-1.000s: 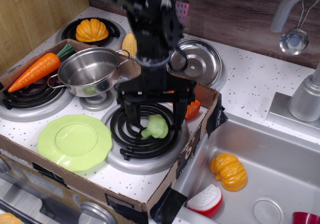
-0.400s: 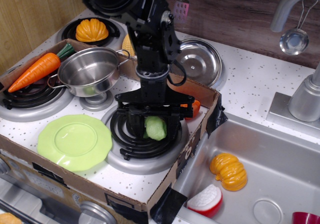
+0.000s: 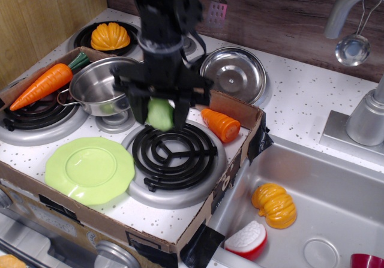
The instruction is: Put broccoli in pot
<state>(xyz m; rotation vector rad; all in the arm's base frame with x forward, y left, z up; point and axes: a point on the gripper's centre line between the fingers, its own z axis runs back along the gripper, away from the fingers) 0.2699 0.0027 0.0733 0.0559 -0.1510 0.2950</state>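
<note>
The end effector (image 3: pixel 159 111) is clenched on the broccoli (image 3: pixel 159 114), holding it clear of the coil burner (image 3: pixel 174 154), so the pick-up looks done and the carry is under way. The pot (image 3: pixel 106 86) sits at about ten o'clock from the broccoli, close by but not yet under it, with its bowl open apart from a small green reflection or object low inside that cannot be made out. What is left, judging by this layout, is a short move toward ten o'clock over the pot's rim, then a release. The green plate (image 3: pixel 90 169) lies at seven o'clock on the surface (image 3: pixel 300 100), and an orange carrot piece (image 3: pixel 221 125) rests at three o'clock.
</note>
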